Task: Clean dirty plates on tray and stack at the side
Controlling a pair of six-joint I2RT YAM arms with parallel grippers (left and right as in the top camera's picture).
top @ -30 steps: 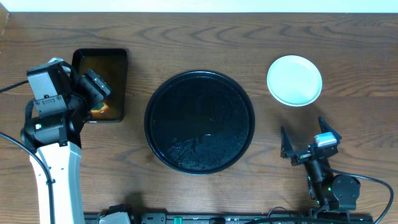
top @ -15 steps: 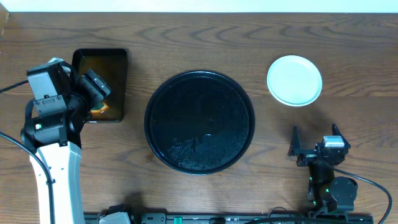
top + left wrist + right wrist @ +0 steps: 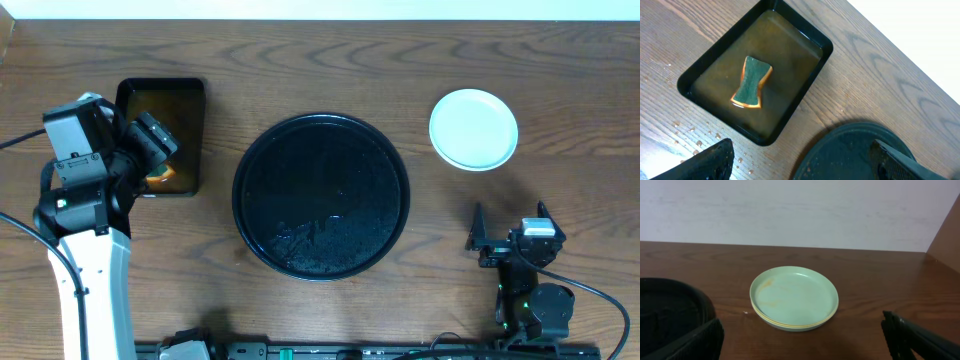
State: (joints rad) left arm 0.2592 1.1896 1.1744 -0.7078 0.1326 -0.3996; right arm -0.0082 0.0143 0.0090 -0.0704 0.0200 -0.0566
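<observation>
The plates [image 3: 473,129] sit stacked on the table at the right, off the tray. In the right wrist view the plates [image 3: 794,297] show a pale blue-green top one with a faint orange trace, and a yellow rim beneath it. The large round black tray [image 3: 320,195] lies in the middle, wet, with nothing on it. My right gripper [image 3: 510,215] is open, in front of the stack and apart from it. My left gripper [image 3: 160,150] hangs open over the small rectangular tray [image 3: 805,30]; its fingers [image 3: 715,160] hold nothing.
The small rectangular tray [image 3: 160,135] at the left holds brownish water and a green-and-orange sponge [image 3: 752,82]. Water drops [image 3: 695,140] dot the wood beside it. The round tray's rim [image 3: 670,305] lies left of my right gripper [image 3: 802,340].
My right gripper has moved a little to the right and straightened to face the plate stack. The left arm has not moved.
</observation>
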